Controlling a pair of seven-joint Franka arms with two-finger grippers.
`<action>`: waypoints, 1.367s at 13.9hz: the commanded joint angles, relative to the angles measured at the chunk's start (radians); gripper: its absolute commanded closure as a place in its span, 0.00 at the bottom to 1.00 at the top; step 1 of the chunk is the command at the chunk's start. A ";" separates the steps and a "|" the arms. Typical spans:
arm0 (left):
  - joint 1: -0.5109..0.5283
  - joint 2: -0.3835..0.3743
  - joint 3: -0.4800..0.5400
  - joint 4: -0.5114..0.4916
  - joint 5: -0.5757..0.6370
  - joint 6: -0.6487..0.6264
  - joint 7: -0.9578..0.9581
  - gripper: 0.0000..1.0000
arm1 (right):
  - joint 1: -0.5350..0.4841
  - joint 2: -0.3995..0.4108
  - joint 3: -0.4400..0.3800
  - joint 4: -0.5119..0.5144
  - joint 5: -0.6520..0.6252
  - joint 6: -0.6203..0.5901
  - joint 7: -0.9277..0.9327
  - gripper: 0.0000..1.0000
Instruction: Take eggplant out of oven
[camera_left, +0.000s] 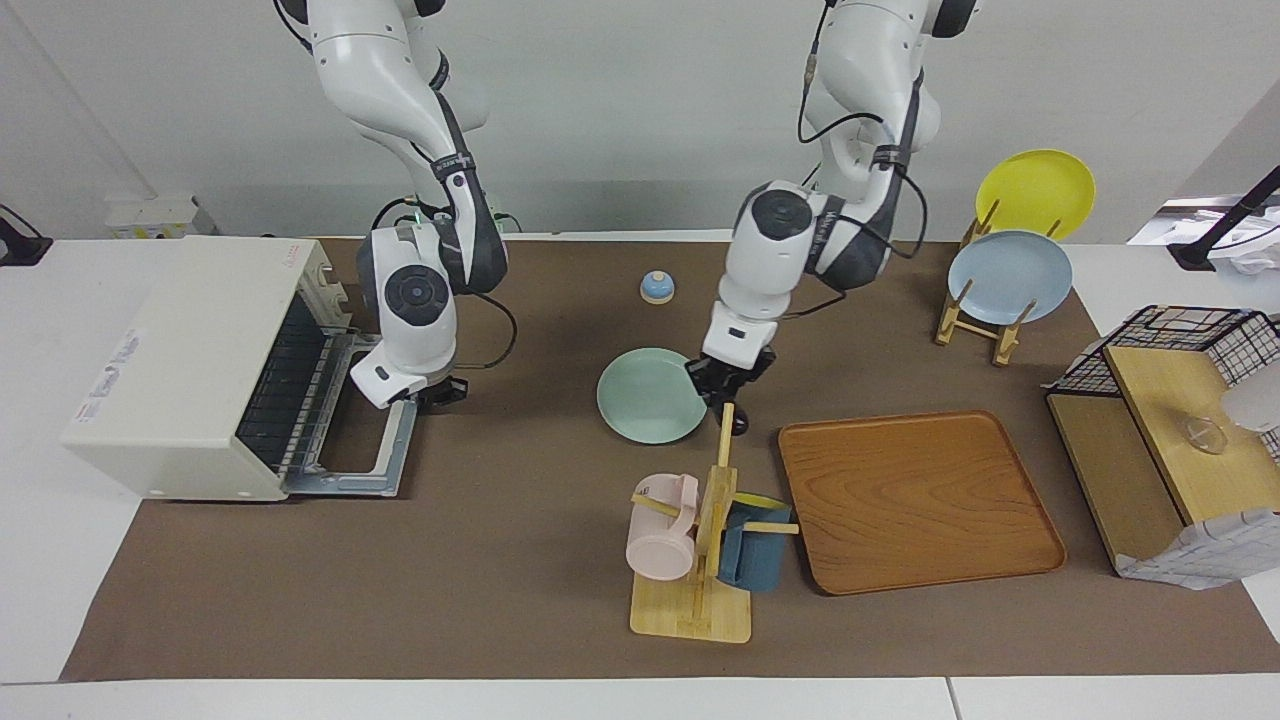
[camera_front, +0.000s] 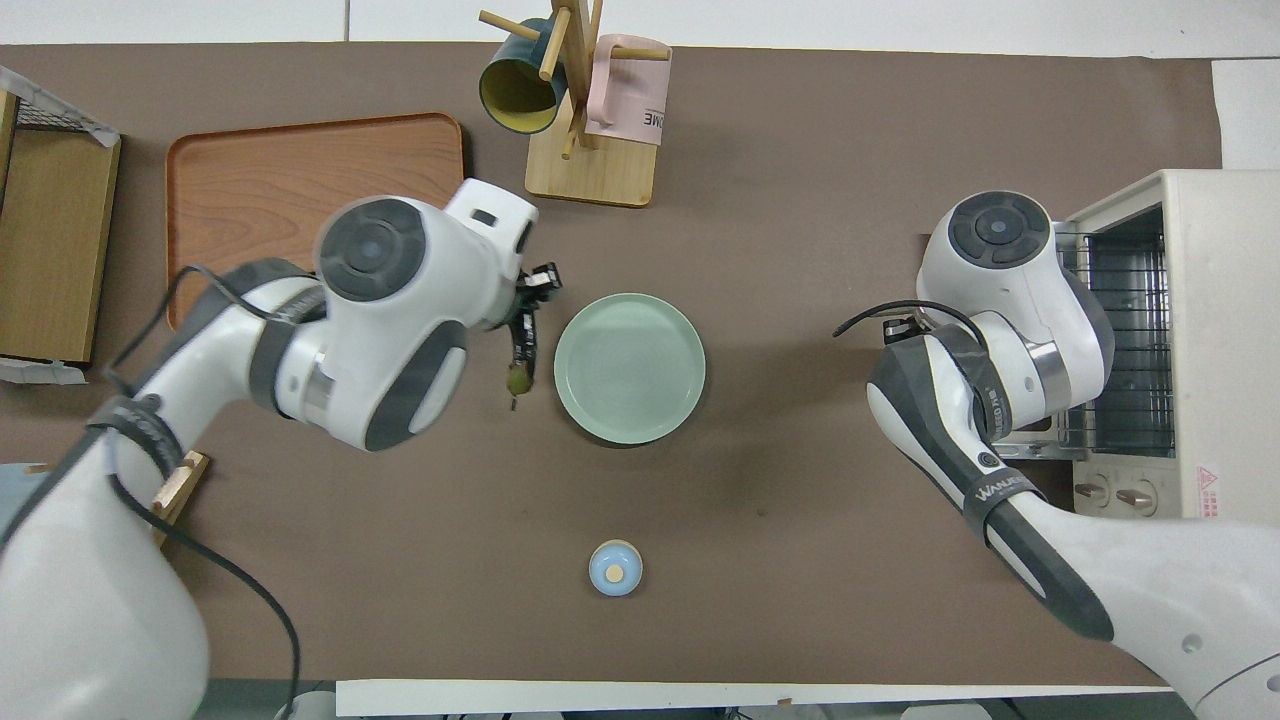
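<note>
I see the oven (camera_left: 190, 370) at the right arm's end of the counter (camera_left: 520, 560), its door down. My right hand (camera_left: 432, 392) waits over that door; I cannot tell its grip. My left hand (camera_front: 528, 300) holds the eggplant (camera_front: 520, 350) beside the green plate (camera_front: 629, 368).

Open brown desk (camera_left: 500, 560) between the oven (camera_left: 200, 370) and the mug rack (camera_left: 700, 560), free for passage. Oven mouth partly blocked by the right gripper (camera_left: 425, 395) over the lowered door (camera_left: 375, 450). Beside the green plate (camera_left: 650, 395), crowded by the left gripper (camera_left: 725, 385), rack post and wooden tray (camera_left: 915, 500).
</note>
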 joint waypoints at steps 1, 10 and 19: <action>0.142 -0.001 -0.009 -0.021 -0.101 0.015 0.215 1.00 | -0.017 -0.031 0.009 -0.027 -0.027 0.003 -0.027 0.95; 0.320 0.244 -0.005 0.183 -0.225 0.024 0.593 1.00 | -0.199 -0.178 0.011 0.137 -0.051 -0.263 -0.430 0.93; 0.320 0.295 -0.004 0.257 -0.194 0.016 0.596 0.52 | -0.282 -0.278 -0.005 0.545 0.253 -0.689 -0.448 0.00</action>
